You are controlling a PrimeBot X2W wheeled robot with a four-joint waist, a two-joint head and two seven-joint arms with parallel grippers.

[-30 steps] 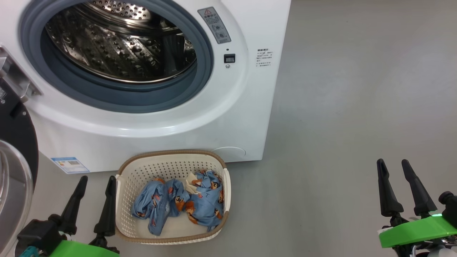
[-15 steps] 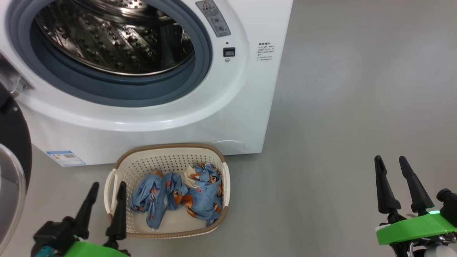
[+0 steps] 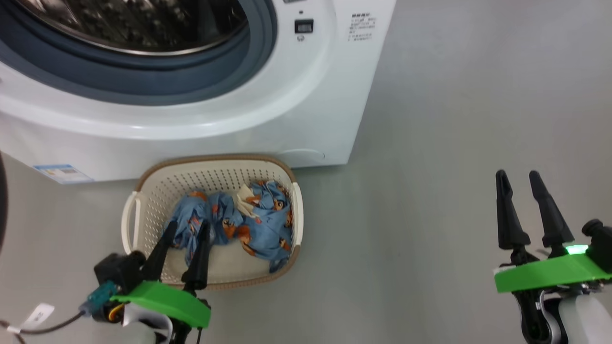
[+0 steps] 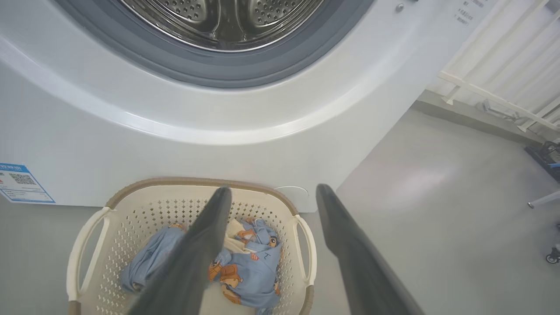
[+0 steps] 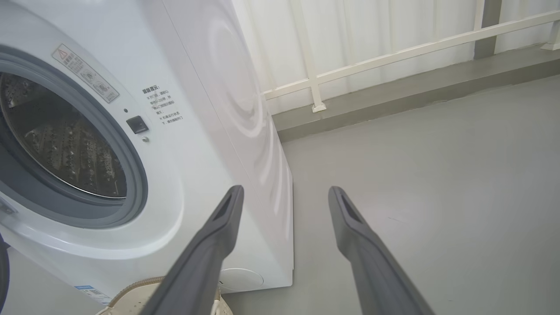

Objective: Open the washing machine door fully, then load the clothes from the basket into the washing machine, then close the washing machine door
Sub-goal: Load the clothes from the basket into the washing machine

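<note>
The white washing machine (image 3: pixel 296 110) fills the top left, its steel drum (image 4: pixel 223 22) showing inside the grey gasket. A dark sliver of the washing machine door (image 3: pixel 1 200) sits at the left edge, swung open. On the floor in front stands the cream basket (image 3: pixel 143 181), holding the light-blue bear-print clothes (image 3: pixel 258 229). My left gripper (image 3: pixel 187 228) hangs open over the basket's near left part, fingers just above the left garment (image 4: pixel 148 262), holding nothing. My right gripper (image 3: pixel 516 175) stands open over bare floor, far to the right of the basket.
A blue label (image 3: pixel 60 172) marks the washer's lower left corner. A cable with a white tag (image 3: pixel 38 313) trails from my left wrist. A white railing (image 5: pixel 393 48) and raised ledge run behind the washer. Open grey floor (image 3: pixel 430 143) lies to its right.
The head camera has tilted down, so the washer slid up the picture. My left gripper has moved right and forward from beside the basket to above it. The right gripper has moved too.
</note>
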